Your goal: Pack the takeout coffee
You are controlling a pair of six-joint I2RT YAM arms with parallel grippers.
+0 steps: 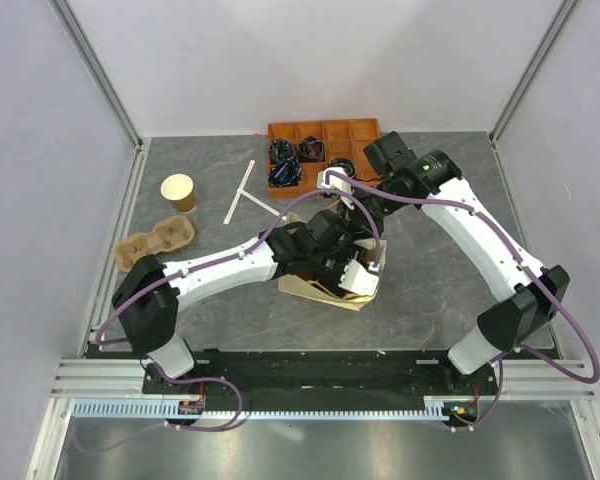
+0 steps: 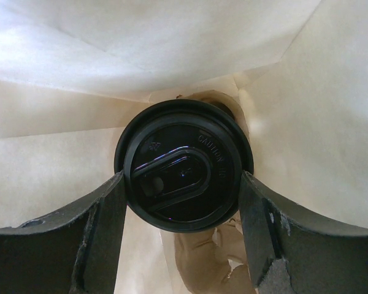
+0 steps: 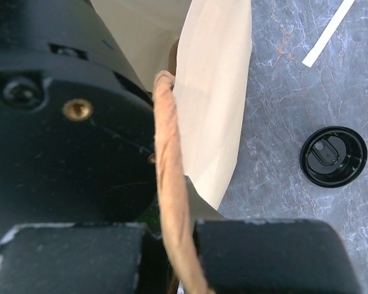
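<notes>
Top view:
- Left gripper [image 1: 358, 272] is sunk into the mouth of the paper bag [image 1: 325, 292]. Its jaws are hidden from here.
- Right gripper [image 1: 340, 192] is seen at the far edge of the bag, just beyond the left gripper. Its jaw state cannot be told from here.
- Orange tray [image 1: 325, 150] is seen just past the right jaws.
- Lidless brown cup [image 1: 179, 192], pulp carrier [image 1: 155, 243] and white strips [image 1: 245, 195] are seen well off to the left of both grippers.

Left wrist:
- Takeout coffee [image 2: 184, 171] is seen lid-up, dead centre between the jaws and inside the bag.
- Bag walls are seen all around the cup.
- Both fingers [image 2: 98, 239] are pressed against the sides of the black lid, so the cup is clamped.

Right wrist:
- Bag handle [image 3: 168, 184], a twisted paper cord, is pinched between the jaws, which are closed narrow on it.
- The bag wall is seen rising directly ahead of the jaws.
- A loose black lid [image 3: 333, 157] lies on the table to the right of the jaws, apart from the bag.
- A large black housing fills the view left of the jaws. Whose part it is cannot be told.
</notes>
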